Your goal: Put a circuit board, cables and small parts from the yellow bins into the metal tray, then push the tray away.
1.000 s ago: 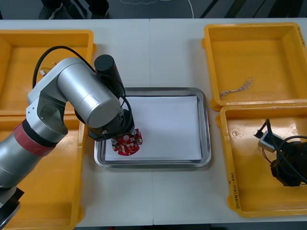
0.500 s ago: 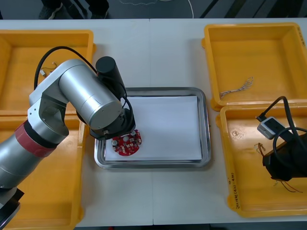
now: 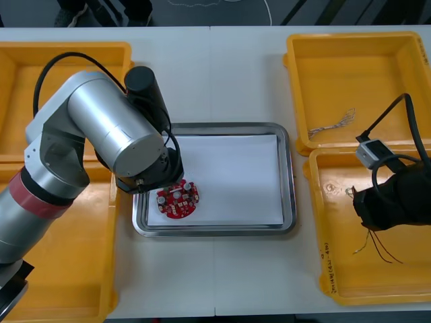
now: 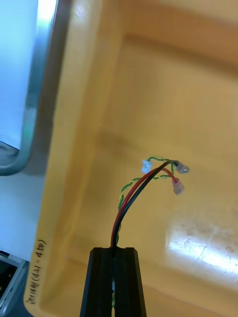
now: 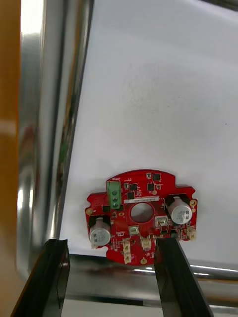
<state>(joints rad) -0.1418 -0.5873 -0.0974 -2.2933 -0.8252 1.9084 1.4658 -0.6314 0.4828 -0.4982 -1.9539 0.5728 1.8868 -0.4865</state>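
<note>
A round red circuit board (image 3: pixel 177 200) lies flat on the white liner in the near left corner of the metal tray (image 3: pixel 289 175). In the left wrist view the board (image 5: pixel 163 193) rests free, just inside the tray's rim (image 5: pixel 39 124). My left gripper (image 5: pixel 111 241) stands open over it, one finger to its left and one over its near edge, neither touching it. Over the near right yellow bin (image 3: pixel 337 269), my right gripper (image 3: pixel 369 214) is shut on a bundle of cables (image 4: pixel 134 195): red, black and a twisted thin pair. Their ends (image 3: pixel 374 245) hang clear above the bin floor.
The far right bin (image 3: pixel 303 87) holds a thin twisted cable (image 3: pixel 332 124). Two yellow bins (image 3: pixel 27 74) stand at the left, mostly under my left arm. The tray's middle and right side show bare white liner.
My left gripper opened and let go of the circuit board, which now lies in the tray. My right gripper rose out of the near right bin with the cables.
</note>
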